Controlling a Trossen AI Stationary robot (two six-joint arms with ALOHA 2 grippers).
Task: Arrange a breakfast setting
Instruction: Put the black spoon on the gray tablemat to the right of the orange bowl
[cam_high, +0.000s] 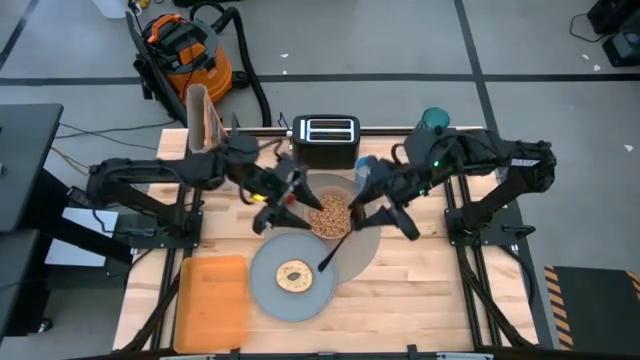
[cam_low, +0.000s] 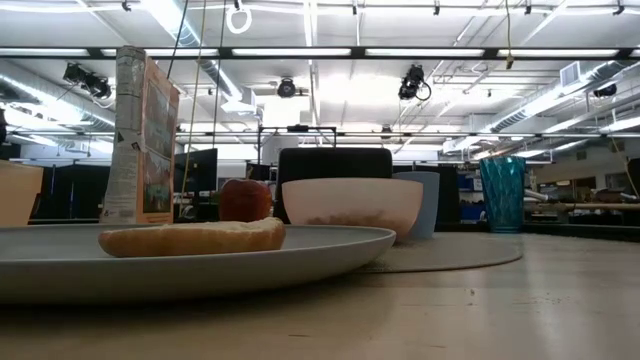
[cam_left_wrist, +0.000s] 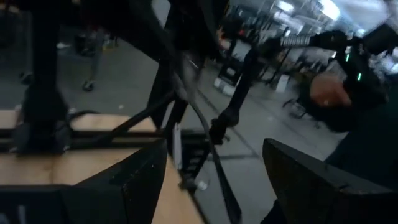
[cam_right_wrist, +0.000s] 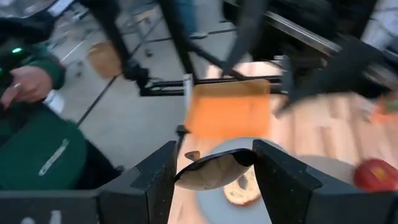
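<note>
The pink bowl (cam_high: 331, 213) holds cereal and stands on the round mat (cam_high: 366, 250); it also shows in the low view (cam_low: 352, 206). The grey plate (cam_high: 290, 276) carries a bread roll (cam_high: 293, 275) and overlaps the mat's near left edge. The blue cup (cam_high: 364, 168) stands behind the bowl. The red apple (cam_low: 245, 199) sits left of the bowl, under my left gripper (cam_high: 283, 205), which is open and empty. My right gripper (cam_high: 358, 220) is shut on the metal spoon (cam_high: 337, 250) just right of the bowl. My right gripper pinches the spoon between its two fingers; the spoon shows between the fingertips in the right wrist view (cam_right_wrist: 214, 169). The fingers come from the table's right, slanting down. The spoon runs on toward the near left, and its free end (cam_high: 325, 264) is over the plate's right rim.
A black toaster (cam_high: 325, 140) stands at the far edge, a cereal box (cam_high: 200, 118) at the far left, a teal tumbler (cam_high: 435, 120) at the far right. An orange tray (cam_high: 212, 300) lies at the near left. A person in green shows beyond the table (cam_right_wrist: 37, 143).
</note>
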